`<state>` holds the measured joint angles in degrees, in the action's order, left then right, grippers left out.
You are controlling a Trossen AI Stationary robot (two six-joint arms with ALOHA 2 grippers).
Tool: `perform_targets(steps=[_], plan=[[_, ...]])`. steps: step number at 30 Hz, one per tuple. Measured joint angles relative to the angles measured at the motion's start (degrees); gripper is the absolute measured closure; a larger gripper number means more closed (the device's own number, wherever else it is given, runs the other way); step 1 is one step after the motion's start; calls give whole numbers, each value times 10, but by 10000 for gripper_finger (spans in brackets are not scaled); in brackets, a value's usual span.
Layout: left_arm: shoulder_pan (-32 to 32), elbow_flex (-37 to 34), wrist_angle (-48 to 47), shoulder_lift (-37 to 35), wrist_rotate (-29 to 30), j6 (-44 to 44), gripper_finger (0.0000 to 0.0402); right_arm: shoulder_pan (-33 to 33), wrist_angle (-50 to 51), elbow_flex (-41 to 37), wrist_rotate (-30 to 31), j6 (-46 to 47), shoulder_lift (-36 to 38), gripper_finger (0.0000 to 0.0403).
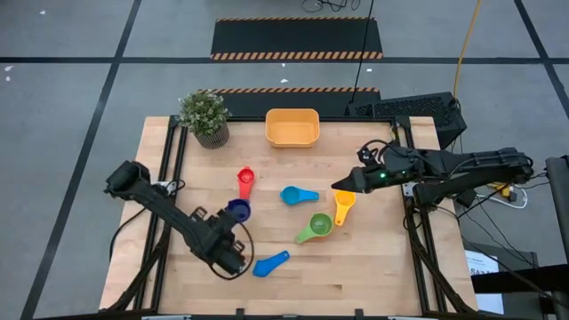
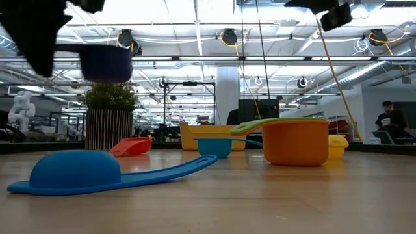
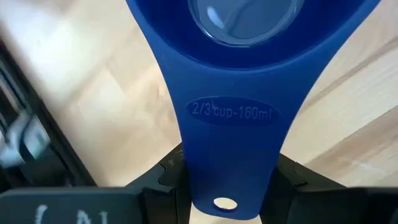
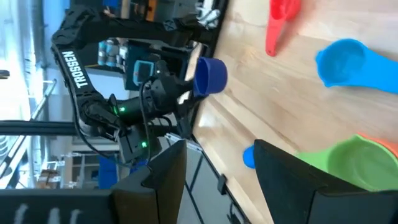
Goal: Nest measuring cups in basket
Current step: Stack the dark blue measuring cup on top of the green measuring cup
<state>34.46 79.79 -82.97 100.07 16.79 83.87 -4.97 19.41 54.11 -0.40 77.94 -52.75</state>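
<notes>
The left gripper has its fingers clamped on the flat handle of the dark blue measuring cup, and the cup hangs clear above the tabletop, bowl upward, as the low view shows it floating high over the wood. The left wrist view looks straight along that handle, where a volume marking is moulded in. The basket sits at the far edge of the tabletop, just beside the small potted plant, and I can see no cup inside it from above. The red cup lies ahead of the lifted one, between it and the basket. One light blue cup rests near the middle of the tabletop, and the other light blue cup lies upside down near the front edge, close to the left gripper. The green cup and the orange cup lie touching or nearly touching each other toward the right side. The right gripper hovers above the orange cup with its fingers apart, nothing between them. A person stands in the room well beyond the tabletop, seen small in the low view.
</notes>
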Motion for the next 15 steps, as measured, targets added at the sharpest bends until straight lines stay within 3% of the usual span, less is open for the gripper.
perform_targets(steps=[15], plan=[[-75,0,42,-34,93,-285,273,-24,-87,1,18,99,-36,222]])
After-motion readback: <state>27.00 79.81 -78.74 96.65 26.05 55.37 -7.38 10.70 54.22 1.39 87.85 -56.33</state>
